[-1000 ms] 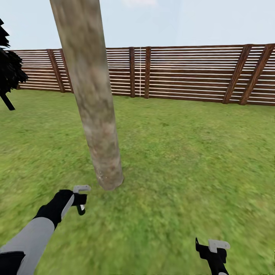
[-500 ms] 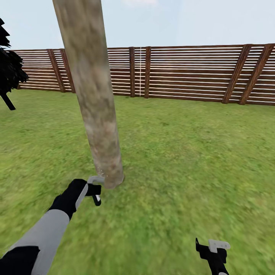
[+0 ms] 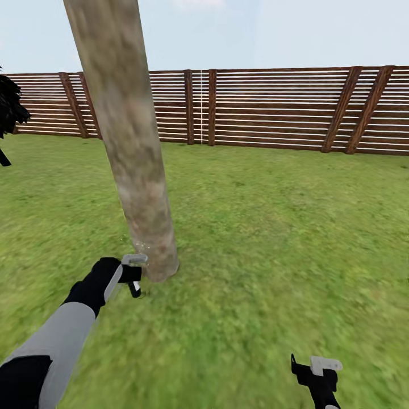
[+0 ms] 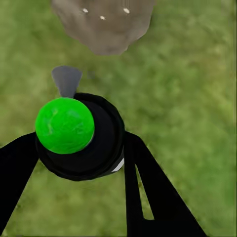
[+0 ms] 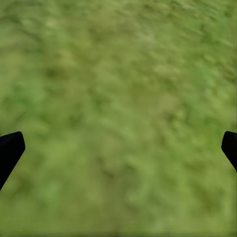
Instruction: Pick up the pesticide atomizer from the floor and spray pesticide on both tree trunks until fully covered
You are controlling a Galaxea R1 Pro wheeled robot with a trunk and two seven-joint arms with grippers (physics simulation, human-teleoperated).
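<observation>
One tree trunk (image 3: pixel 133 159) rises from the grass (image 3: pixel 272 227), leaning slightly left. One sprayer (image 4: pixel 79 136) is clamped in the left gripper (image 3: pixel 134 275) at the trunk's base, nozzle (image 4: pixel 66 81) toward the trunk, among a few white specks (image 4: pixel 102 18). The right gripper (image 3: pixel 318 372), near right, is spread wide and holds nothing.

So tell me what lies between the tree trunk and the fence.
In the head view, only bare grass lies between the tree trunk and the fence.

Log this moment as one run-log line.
stage: spraying | left gripper: shut on sprayer, nozzle at trunk base | right gripper: open, idle over grass
</observation>
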